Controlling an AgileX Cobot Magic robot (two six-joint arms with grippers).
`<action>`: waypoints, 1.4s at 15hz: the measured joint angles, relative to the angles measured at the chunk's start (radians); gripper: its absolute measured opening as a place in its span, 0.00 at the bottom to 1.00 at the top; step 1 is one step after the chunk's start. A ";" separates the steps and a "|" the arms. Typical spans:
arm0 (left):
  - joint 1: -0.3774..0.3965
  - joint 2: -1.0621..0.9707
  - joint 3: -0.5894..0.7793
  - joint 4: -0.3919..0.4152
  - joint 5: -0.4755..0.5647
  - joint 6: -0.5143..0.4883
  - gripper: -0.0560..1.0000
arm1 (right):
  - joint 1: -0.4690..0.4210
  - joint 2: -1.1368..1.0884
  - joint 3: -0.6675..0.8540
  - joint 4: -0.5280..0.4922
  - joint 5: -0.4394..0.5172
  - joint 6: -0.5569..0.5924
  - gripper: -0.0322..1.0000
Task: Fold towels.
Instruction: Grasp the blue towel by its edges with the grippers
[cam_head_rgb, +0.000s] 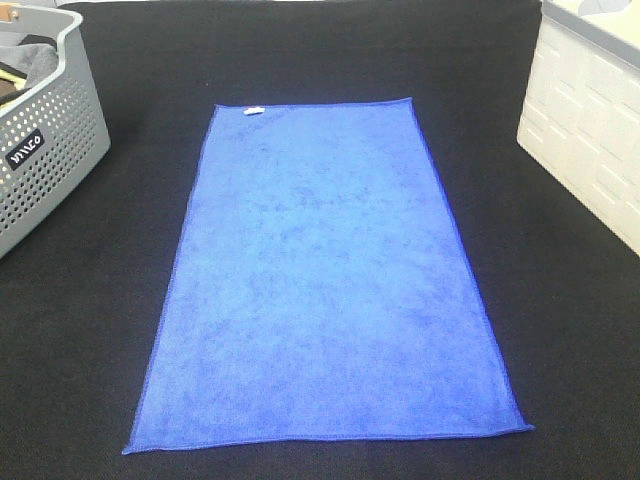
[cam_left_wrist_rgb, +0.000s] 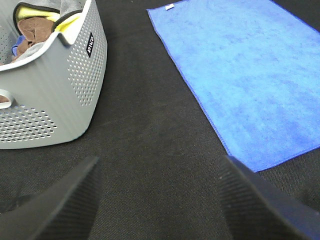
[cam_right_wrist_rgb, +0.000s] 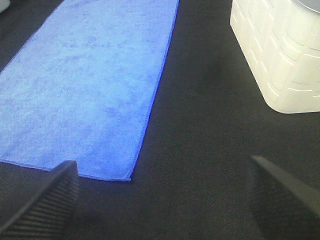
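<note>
Task at the start: a royal-blue towel (cam_head_rgb: 325, 280) lies flat and fully spread in the middle of the black surface (cam_head_rgb: 80, 350), its white tag (cam_head_rgb: 252, 110) on the far short edge. No fold is made yet, so the whole job remains. The left claw (cam_left_wrist_rgb: 159, 180) and right claw (cam_right_wrist_rgb: 162, 172) hang empty, fingers wide apart, each near a front corner of the cloth. Only the wrist views show the claws. The left one also looks into the grey basket (cam_left_wrist_rgb: 75, 75), where brown and yellow cloths are piled. The high camera alone takes in the whole towel.
</note>
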 joint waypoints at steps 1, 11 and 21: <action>0.000 0.000 0.000 0.000 0.000 0.000 0.66 | 0.000 0.000 0.000 0.000 0.000 0.000 0.85; 0.000 0.224 0.005 -0.148 -0.330 -0.236 0.66 | 0.000 0.371 -0.126 0.080 -0.017 0.047 0.85; 0.000 0.985 0.006 -0.456 -0.361 0.034 0.66 | 0.000 1.030 -0.133 0.228 -0.103 -0.018 0.85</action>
